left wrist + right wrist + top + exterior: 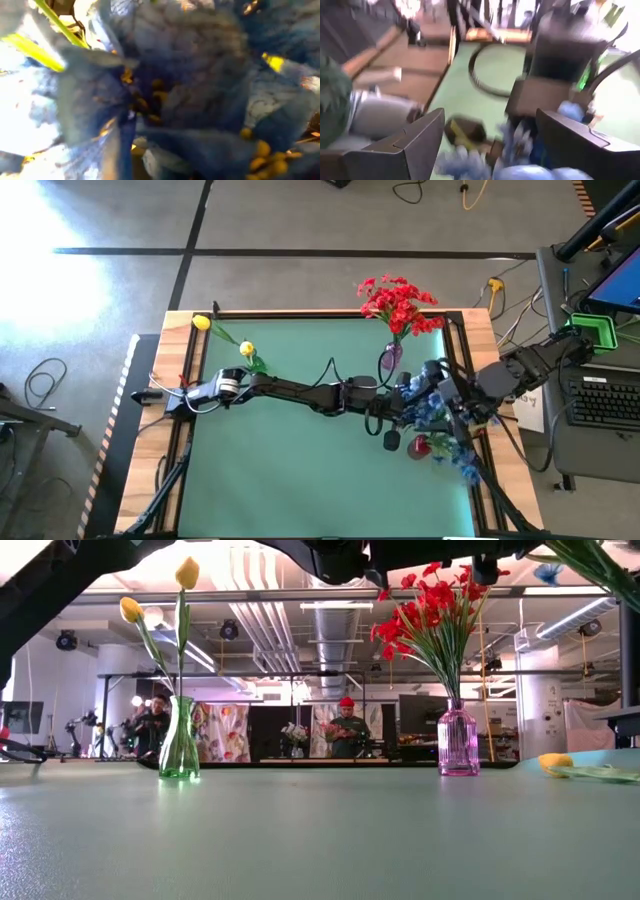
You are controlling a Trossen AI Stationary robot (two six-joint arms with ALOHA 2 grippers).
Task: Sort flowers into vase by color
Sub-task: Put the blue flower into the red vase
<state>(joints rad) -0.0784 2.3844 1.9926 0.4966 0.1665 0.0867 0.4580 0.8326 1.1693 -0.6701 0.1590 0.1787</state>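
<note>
Two grippers meet over the blue flowers [432, 412] at the worktop's [300, 480] right edge. The left gripper [392, 438], reaching across from the far side, is closed, and blue petals fill its wrist view; whether it pinches a stem cannot be told. The right gripper [490, 145] stands wide just beside the bunch, nearer its own base. Three vases show: a pink one [458, 742] with red flowers [435, 605], a green one [179, 740] with two yellow tulips [187, 573], and a red one by the blue flowers. One more tulip [556, 762] lies flat on the worktop.
</note>
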